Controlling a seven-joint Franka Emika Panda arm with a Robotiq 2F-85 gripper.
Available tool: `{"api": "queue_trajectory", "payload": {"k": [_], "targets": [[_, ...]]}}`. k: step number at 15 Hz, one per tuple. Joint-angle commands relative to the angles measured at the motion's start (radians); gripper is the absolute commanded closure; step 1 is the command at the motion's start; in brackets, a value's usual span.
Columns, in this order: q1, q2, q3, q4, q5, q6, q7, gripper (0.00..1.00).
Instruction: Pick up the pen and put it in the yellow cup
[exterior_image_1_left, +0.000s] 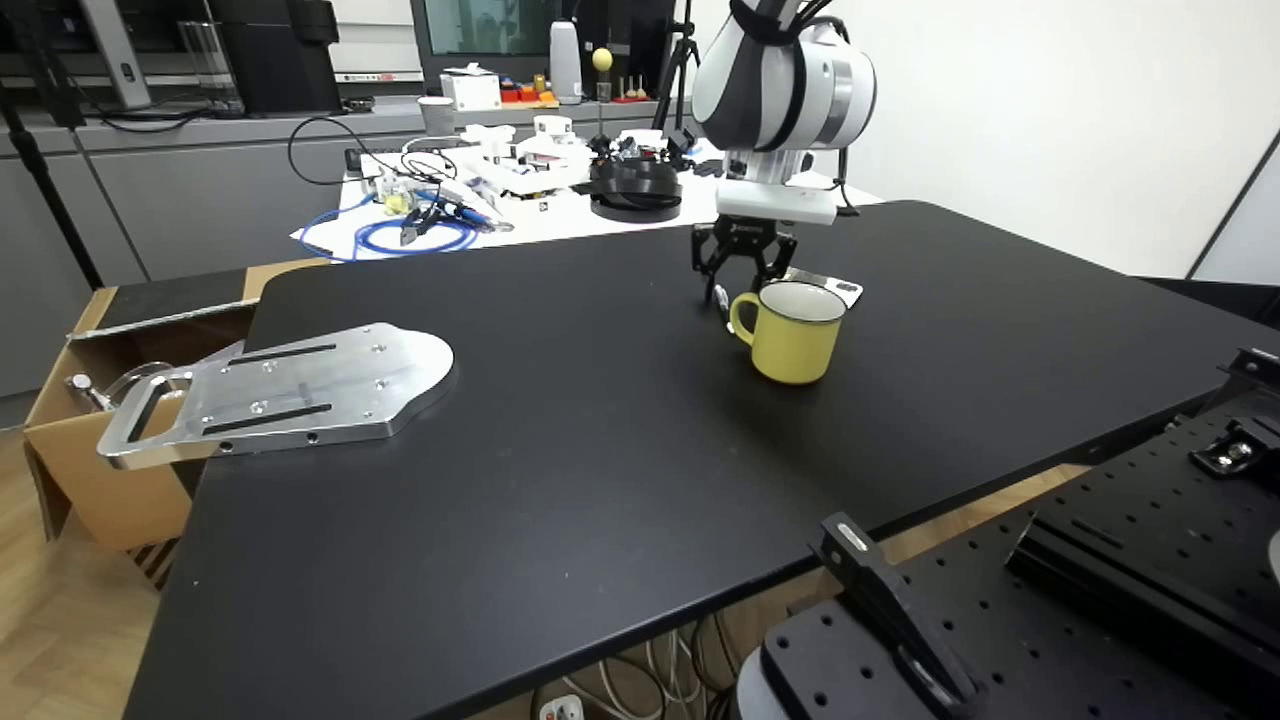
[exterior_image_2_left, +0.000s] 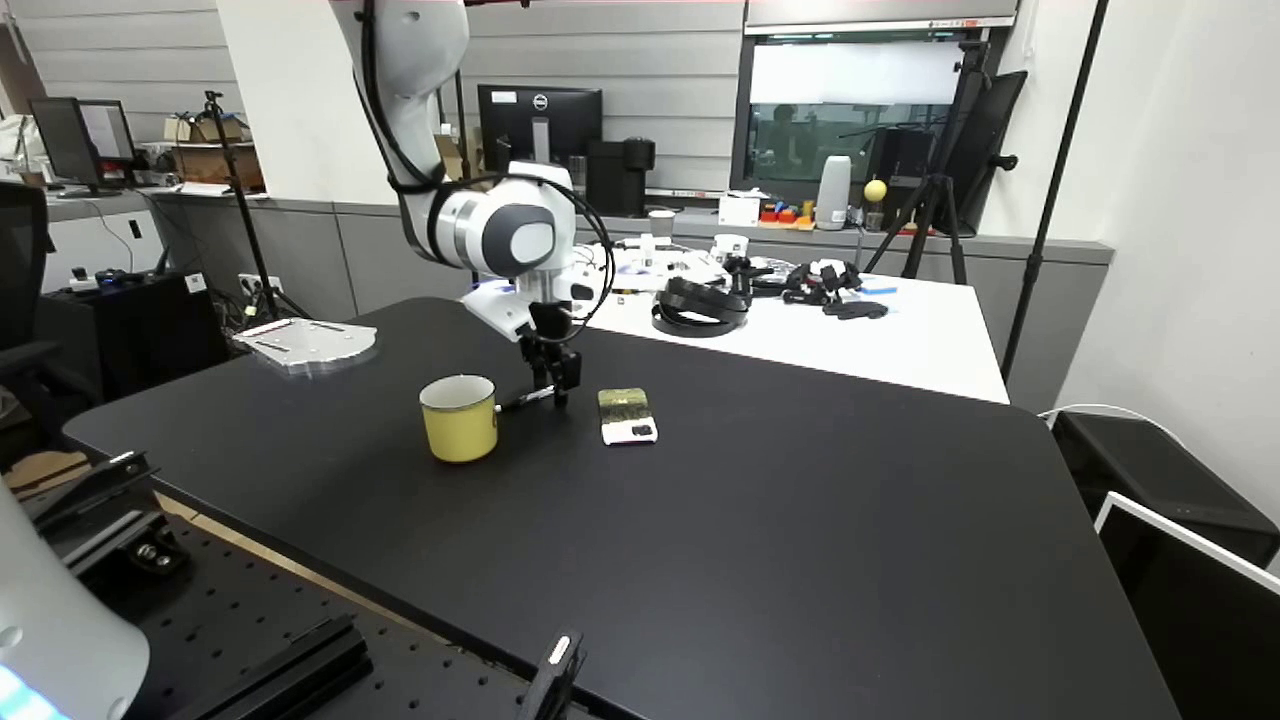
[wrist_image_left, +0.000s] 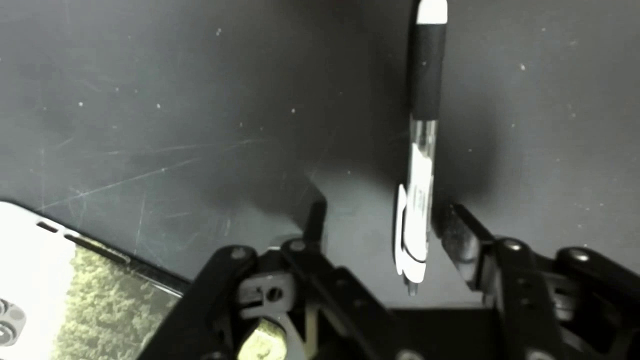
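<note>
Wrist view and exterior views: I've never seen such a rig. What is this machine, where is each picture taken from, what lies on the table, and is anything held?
This is a robot arm ending in a two-fingered gripper. Two pictures come from cameras standing outside the robot, looking across the black table from different places. The wrist view comes from a camera on the arm, looking down past the gripper. On the table are a pen, an upright yellow cup, what looks like a phone, and a metal plate. Nothing is held: the gripper is open, with the pen's clip end lying in its gap.
</note>
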Motion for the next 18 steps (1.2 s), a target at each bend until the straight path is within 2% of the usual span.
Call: {"api": "queue_trajectory", "payload": {"k": [1, 5, 6, 12, 18], "targets": [[0.017, 0.015, -0.017, 0.027, -0.001, -0.007, 0.045, 0.66], [0.038, 0.016, -0.049, 0.036, -0.006, -0.007, 0.083, 0.95], [0.046, 0.016, -0.061, 0.038, -0.008, -0.011, 0.097, 0.99], [0.078, -0.007, -0.122, 0.044, -0.022, -0.027, 0.147, 0.96], [0.068, -0.075, -0.156, 0.065, -0.027, -0.083, 0.155, 0.96]]}}
